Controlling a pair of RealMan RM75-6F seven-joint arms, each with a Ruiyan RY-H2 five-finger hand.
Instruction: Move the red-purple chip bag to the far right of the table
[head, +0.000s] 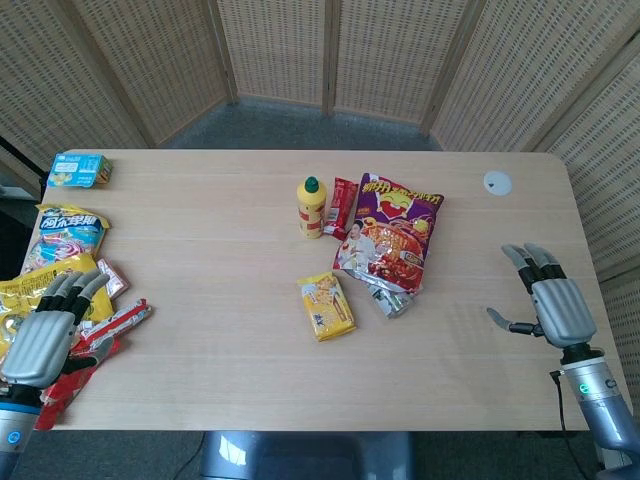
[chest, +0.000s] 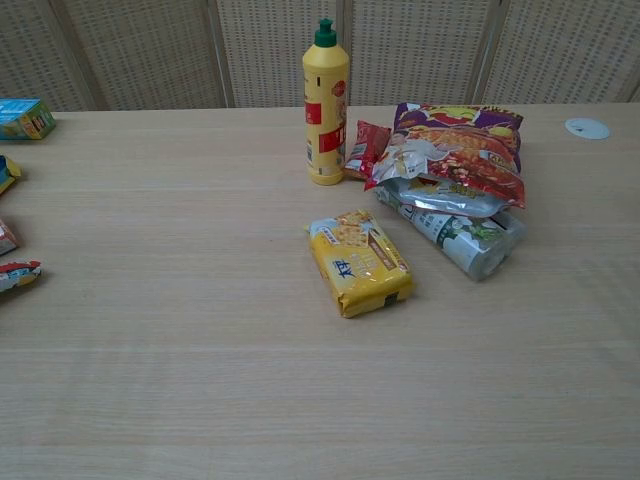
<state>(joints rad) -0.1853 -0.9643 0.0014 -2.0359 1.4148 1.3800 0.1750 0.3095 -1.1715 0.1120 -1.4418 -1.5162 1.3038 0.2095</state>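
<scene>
The red-purple chip bag (head: 390, 231) lies near the middle of the table, a little right of centre, its lower end resting on a silver-green packet (head: 392, 298). In the chest view the chip bag (chest: 455, 150) sits at the upper right, over the same packet (chest: 462, 238). My right hand (head: 552, 300) hovers over the table's right edge, well right of the bag, fingers spread and holding nothing. My left hand (head: 48, 330) is at the left edge above a pile of snacks, fingers apart and empty. Neither hand shows in the chest view.
A yellow bottle (head: 312, 206) with a green cap stands left of the chip bag, a small red packet (head: 343, 207) between them. A yellow cracker pack (head: 327, 306) lies in front. Snack bags (head: 68, 240) crowd the left edge. A white disc (head: 497, 182) lies far right.
</scene>
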